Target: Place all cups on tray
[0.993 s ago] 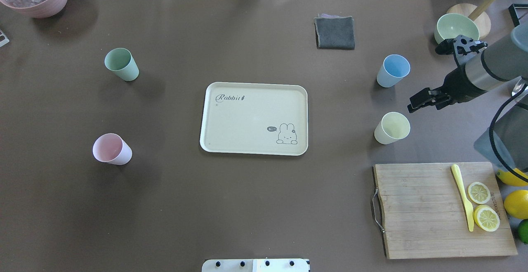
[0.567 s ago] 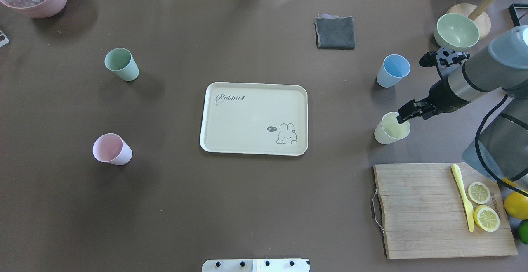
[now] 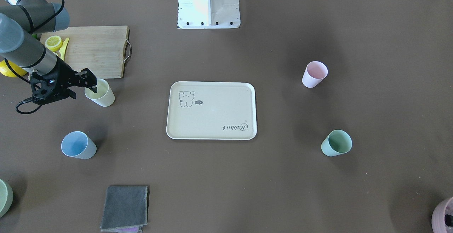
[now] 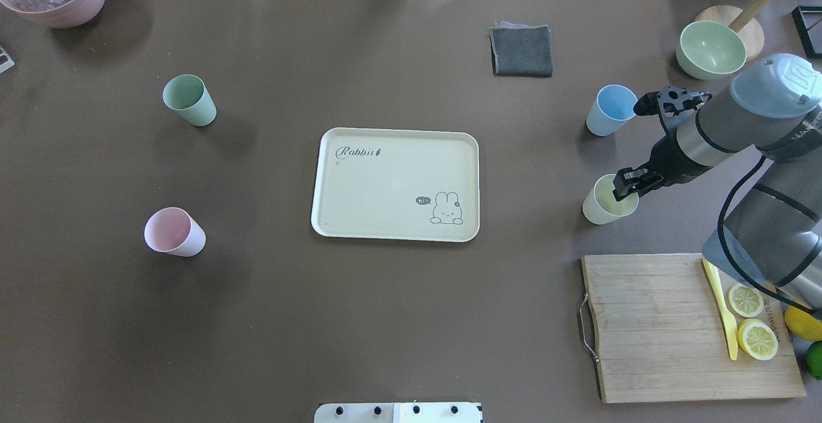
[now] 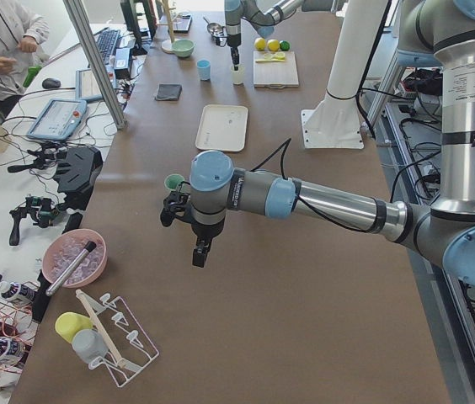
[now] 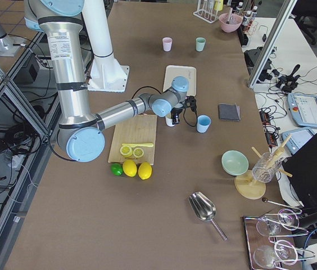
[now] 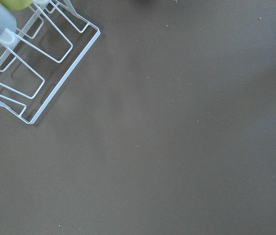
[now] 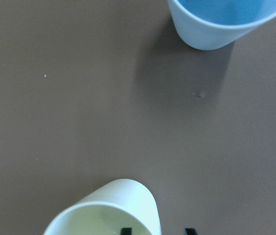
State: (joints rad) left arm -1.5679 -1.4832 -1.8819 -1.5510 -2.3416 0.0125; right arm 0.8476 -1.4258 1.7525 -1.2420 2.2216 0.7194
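Right gripper (image 4: pixel 624 187) is sitting open at the yellow cup (image 4: pixel 602 208), jaws straddling its wall, one tip inside and one outside, not clamping. Yellow cup is standing upright on the desk (image 4: pixel 385 320) off the tray (image 4: pixel 385 179), with the blue cup (image 4: pixel 612 110) on the same side. Pink cup (image 4: pixel 173 232) and mint green cup (image 4: pixel 188 99) are standing beyond the tray's opposite side. Left gripper (image 5: pixel 199 252) is hanging far from the tray; can't tell whether it's open or closed.
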